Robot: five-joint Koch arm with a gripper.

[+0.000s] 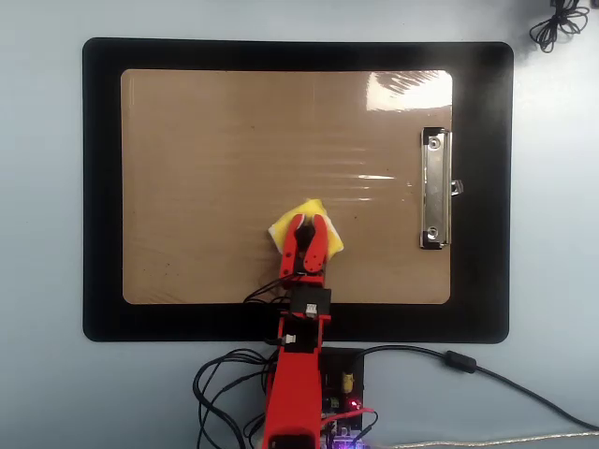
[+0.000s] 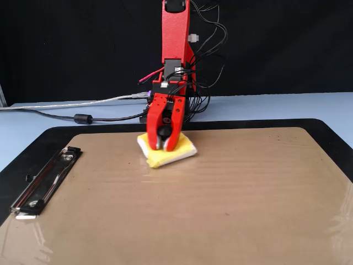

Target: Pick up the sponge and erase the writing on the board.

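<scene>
Red arm (image 1: 296, 374) reaching from the near edge of the overhead view onto the board (image 1: 215, 159). The jaws (image 1: 306, 224) point down at the sponge (image 1: 318, 210) and grip the black knob (image 2: 163, 132) at its middle — one red jaw on each side of it, the knob showing between them in the fixed view. The yellow pad lies flat on the brown surface, turned cornerwise to the board's edges, its white rim (image 2: 144, 147) facing the fixed camera. It sits in the lower middle of the board in the overhead view, well apart from the silver clip (image 1: 432, 190) at the right. The board rests on a black mat (image 1: 101, 187), the mat on a pale blue table (image 1: 42, 224). No writing can be made out on the glossy surface — only faint streaks and glare near the clip end.
</scene>
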